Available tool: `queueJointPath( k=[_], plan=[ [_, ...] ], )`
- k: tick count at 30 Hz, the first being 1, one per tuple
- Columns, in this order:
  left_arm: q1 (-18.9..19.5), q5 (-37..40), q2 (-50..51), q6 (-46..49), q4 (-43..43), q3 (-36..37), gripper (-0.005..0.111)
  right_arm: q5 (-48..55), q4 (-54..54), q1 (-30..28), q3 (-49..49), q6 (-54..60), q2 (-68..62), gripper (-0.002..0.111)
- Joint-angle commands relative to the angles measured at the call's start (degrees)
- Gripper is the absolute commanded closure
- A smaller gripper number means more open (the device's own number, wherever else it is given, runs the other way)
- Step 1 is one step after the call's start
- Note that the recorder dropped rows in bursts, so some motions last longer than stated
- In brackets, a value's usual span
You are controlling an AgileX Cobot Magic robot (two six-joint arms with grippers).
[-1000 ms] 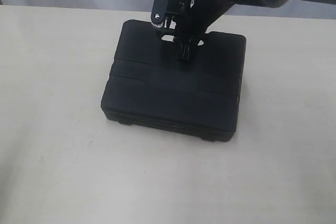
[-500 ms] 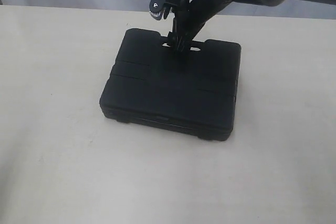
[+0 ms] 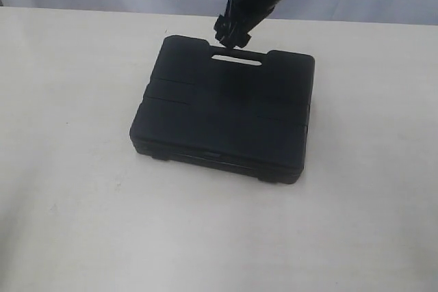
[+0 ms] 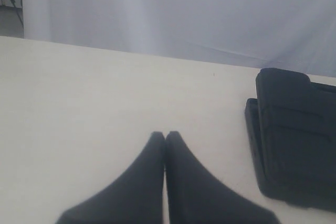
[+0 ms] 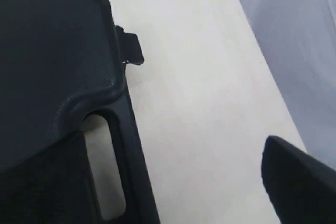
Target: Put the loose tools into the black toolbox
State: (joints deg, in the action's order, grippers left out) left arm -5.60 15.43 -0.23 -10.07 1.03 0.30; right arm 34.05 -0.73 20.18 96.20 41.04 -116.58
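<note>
One shut black toolbox (image 3: 226, 117), table (image 3: 68, 203) margin on every side

A wide, matte cream-beige tabletop (image 3: 68, 223) fills most of what I can see, smooth apart from a few tiny dark specks. Behind its far edge hangs a pale grey-lilac cloth backdrop (image 4: 184, 9), softly creased. The light is even and diffuse, with faint shadows.
</note>
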Motion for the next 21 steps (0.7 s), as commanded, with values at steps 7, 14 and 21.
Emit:
queueJointPath(
  k=[7,14,21],
  plan=[
    [-0.3,0.0,0.2,0.0,-0.1,-0.3,0.107,11.6,4.0,-0.1,0.6,-10.0,8.1,0.083],
    [-0.3,0.0,0.2,0.0,-0.1,-0.3,0.107,22.8,3.4,-1.5,0.4,-13.7,13.1,0.109],
    [-0.3,0.0,0.2,0.0,-0.1,-0.3,0.107,24.0,-8.5,-5.9,-14.0,-17.0,30.2,0.109]
  ],
)
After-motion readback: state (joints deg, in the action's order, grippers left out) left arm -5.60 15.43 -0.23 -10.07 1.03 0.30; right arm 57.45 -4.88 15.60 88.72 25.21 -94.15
